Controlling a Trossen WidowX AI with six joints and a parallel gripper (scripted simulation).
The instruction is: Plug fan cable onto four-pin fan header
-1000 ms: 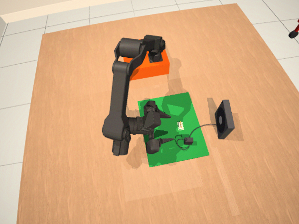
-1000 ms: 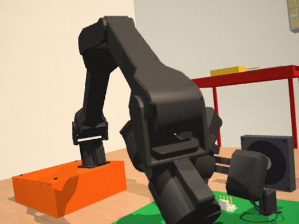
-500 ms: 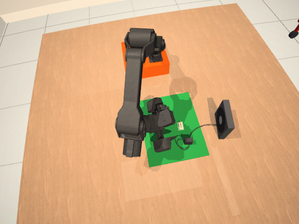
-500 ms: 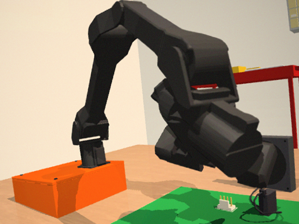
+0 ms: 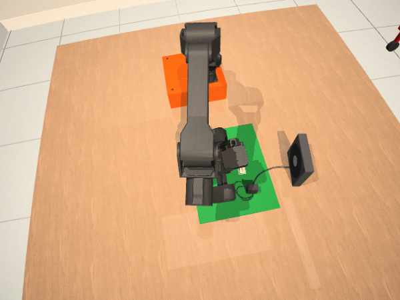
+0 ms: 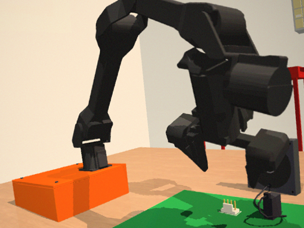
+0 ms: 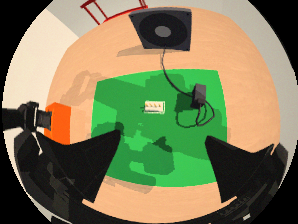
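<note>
My gripper [image 6: 228,178] [image 7: 165,139] is wide open and empty, pointing down above the green board [image 5: 263,200] [image 6: 151,222] [image 7: 190,175]. The white four-pin header [image 5: 241,172] [image 6: 230,211] [image 7: 154,107] stands on the board with its pins bare. The black plug [image 5: 252,189] [image 6: 272,205] [image 7: 199,95] stands on the board beside the header, apart from it, with its cable looped around it. In the wrist view the plug is right of the header. The fingers are clear of both. In the top view the arm hides the fingertips.
The fan [image 5: 301,160] [image 6: 295,171] [image 7: 162,30] stands upright beyond the board, its cable running to the plug. The orange base block [image 5: 198,97] [image 6: 37,195] [image 7: 60,125] carries the arm. A red stand [image 6: 299,110] is in the background.
</note>
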